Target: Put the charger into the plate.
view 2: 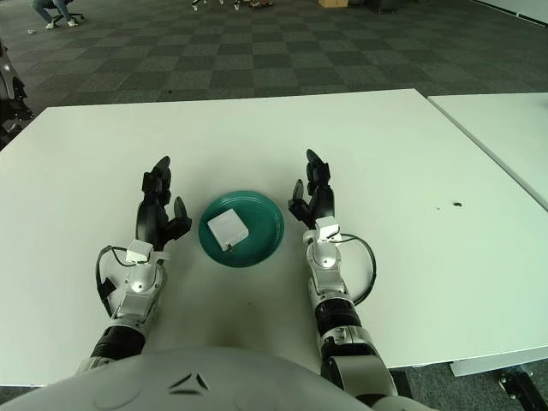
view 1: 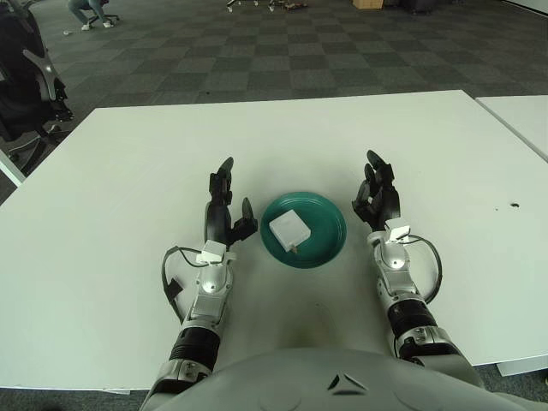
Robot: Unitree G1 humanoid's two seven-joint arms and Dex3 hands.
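Observation:
A white square charger (view 1: 289,229) lies inside the round green plate (view 1: 328,214) in the middle of the white table. My left hand (view 1: 225,204) shows just left of the plate, fingers spread and holding nothing. My right hand (view 1: 378,193) shows just right of the plate, fingers also spread and empty. Neither hand touches the plate or the charger.
The white table (view 1: 128,171) stretches wide on all sides of the plate. A second white table (view 1: 522,116) stands at the far right. A small dark speck (view 1: 514,205) lies on the table at the right. Office chairs (view 1: 26,86) stand at the far left.

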